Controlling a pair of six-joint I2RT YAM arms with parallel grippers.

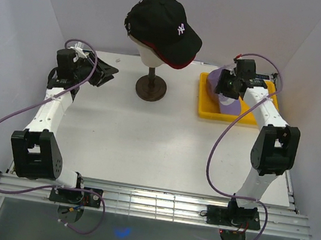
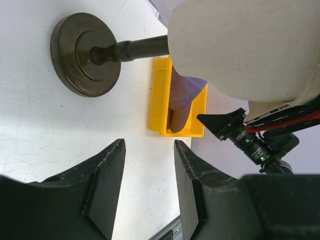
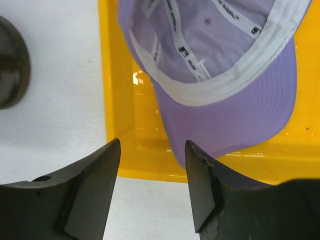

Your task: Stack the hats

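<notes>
Black cap sits on the head; right of it the lavender cap is not yet stacked, below the right tool, parted and empty like the left tool.

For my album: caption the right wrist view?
Open right gripper over an upturned lavender cap in a yellow tray.

Stand at back of tbl
</notes>
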